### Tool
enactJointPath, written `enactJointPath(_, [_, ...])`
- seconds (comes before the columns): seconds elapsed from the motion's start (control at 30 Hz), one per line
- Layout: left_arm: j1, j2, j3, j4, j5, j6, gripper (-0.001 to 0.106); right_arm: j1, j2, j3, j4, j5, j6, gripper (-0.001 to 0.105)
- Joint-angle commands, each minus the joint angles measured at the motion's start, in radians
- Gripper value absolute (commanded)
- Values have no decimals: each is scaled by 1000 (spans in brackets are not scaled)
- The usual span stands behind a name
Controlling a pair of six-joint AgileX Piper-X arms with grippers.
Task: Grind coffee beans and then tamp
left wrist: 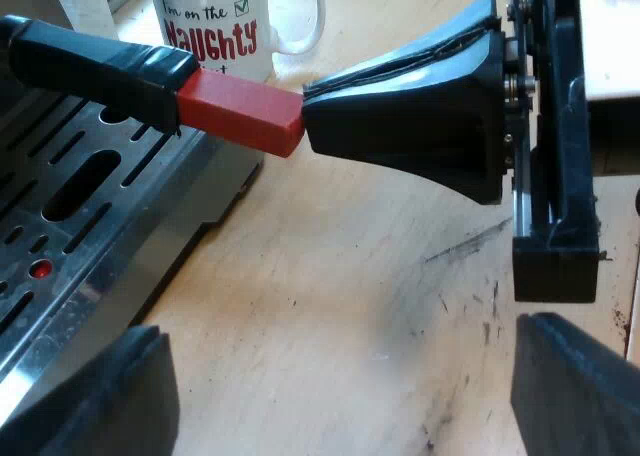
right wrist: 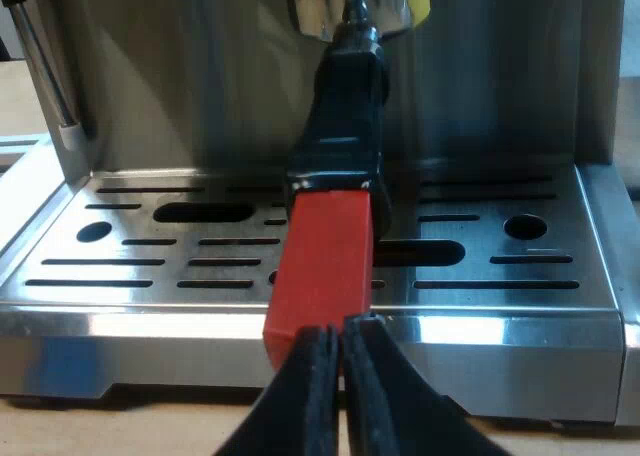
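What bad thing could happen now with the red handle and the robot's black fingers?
The right gripper is shut, its tips just meeting the red end of the handle, not wrapped around it. If it pushes, it might slip off and the handle wouldn't turn. Also, the mug stands close behind the handle, beside the espresso machine; a sideways swing could maybe bump it.

The handle (right wrist: 338, 126) juts over the drip tray (right wrist: 500, 276); the mug (left wrist: 215, 21) stands on the table (left wrist: 350, 306) nearby.
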Motion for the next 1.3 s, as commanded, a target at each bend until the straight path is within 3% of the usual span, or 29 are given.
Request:
enactJointPath(0.03, [-4,0,-2,-12,6,-11,71,-19,-5,-1,-17,8,-13,5])
enactJointPath(0.13, [-4,0,-2,-12,6,-11,71,-19,-5,-1,-42,10,-29,5])
enactJointPath(0.27, [-4,0,-2,-12,6,-11,71,-19,-5,-1,-101,18,-133,5])
enactJointPath(0.37, [-4,0,-2,-12,6,-11,71,-19,-5,-1,-130,59,-155,5])
enactJointPath(0.47, [-4,0,-2,-12,6,-11,71,-19,-5,-1,-151,114,-155,5])
enactJointPath(1.3, [-4,0,-2,-12,6,-11,71,-42,-5,-1,-154,83,-161,5])
